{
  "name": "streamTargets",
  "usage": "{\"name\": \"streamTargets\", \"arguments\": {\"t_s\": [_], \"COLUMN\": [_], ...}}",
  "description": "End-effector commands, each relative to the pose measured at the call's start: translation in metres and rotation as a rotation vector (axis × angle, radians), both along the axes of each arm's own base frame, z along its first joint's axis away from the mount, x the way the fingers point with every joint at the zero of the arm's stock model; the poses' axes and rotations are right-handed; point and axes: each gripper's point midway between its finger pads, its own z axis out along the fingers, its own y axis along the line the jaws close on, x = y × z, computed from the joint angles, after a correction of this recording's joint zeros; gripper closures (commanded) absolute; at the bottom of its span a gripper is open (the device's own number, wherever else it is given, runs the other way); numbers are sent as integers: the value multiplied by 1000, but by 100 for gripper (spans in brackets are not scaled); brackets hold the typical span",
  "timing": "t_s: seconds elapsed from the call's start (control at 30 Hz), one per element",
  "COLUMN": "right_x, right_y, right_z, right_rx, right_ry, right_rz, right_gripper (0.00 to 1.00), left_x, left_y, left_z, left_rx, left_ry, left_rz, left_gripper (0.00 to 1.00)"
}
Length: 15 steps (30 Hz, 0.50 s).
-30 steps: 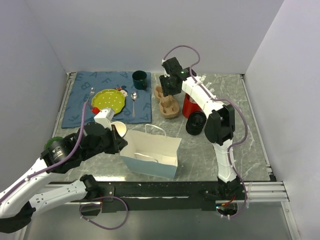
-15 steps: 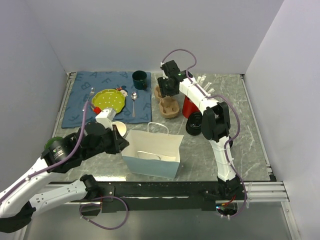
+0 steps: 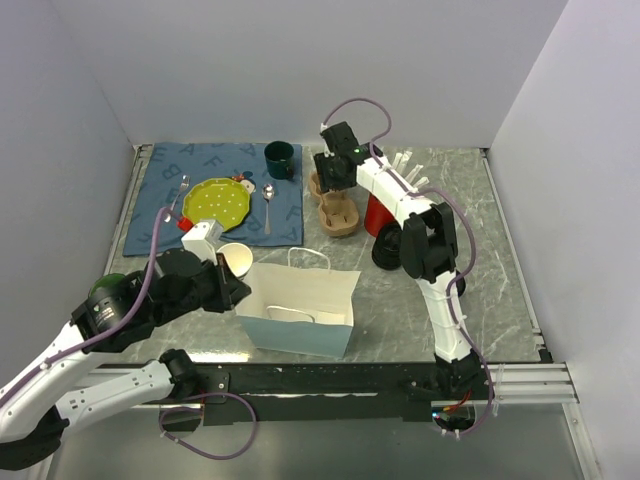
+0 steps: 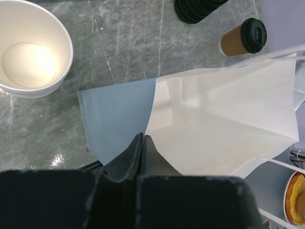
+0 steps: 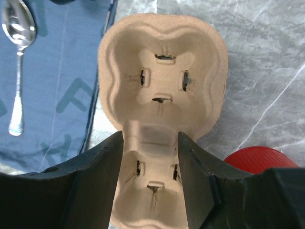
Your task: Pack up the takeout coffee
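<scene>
Grey marbled table (image 3: pixel 500 260), white walls on three sides, blue placemat (image 3: pixel 160 200) at the far left.

Left claw (image 4: pixel 143 139): I read it as fully closed, tips pinched on the top edge of the white paper bag (image 4: pixel 214 119) at its near corner. The bag stands open at the near centre of the table.

Takeout coffee (image 4: pixel 243 39): it stands upright on the table, lid on, just past the bag's far corner. It is well apart from the left claw, with the open bag between them, and near a stack of black lids (image 4: pixel 195 8). In the top view I cannot pick it out, as the right arm covers that area.

Right claw (image 5: pixel 150 143): jaws part open, holding nothing, one finger on each side of the narrow waist of the pulp cup carrier (image 5: pixel 162 67). The coffee does not appear in its wrist view.

A lidless paper cup (image 4: pixel 31 47) sits left of the bag.
</scene>
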Motion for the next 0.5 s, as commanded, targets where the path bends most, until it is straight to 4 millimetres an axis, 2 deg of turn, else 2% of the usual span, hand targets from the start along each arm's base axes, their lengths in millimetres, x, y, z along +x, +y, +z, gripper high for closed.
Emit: {"name": "streamTargets", "arguments": {"t_s": [0.0,0.17,0.33,0.47], "right_x": [11,9,9,8], "right_y": [0,-1,-1,-2], "right_z": [-5,-14,-22,-24], "right_rx": [-7,-14,-29,-39], "right_ry": [-23,-6,1,0], "right_rz": [-44,-54,-57,-55], "right_gripper": [43,44,44,57], "left_x": [0,0,-3,0], "left_y": [-1,1,-4,-5], "left_z": [16,19,12,14], "left_rx": [-52,-56,-46,-46], "left_ry": [-21,-29,3,-8], "left_rz": [11,15,-9,-2], "left_gripper": [99,97,98,98]}}
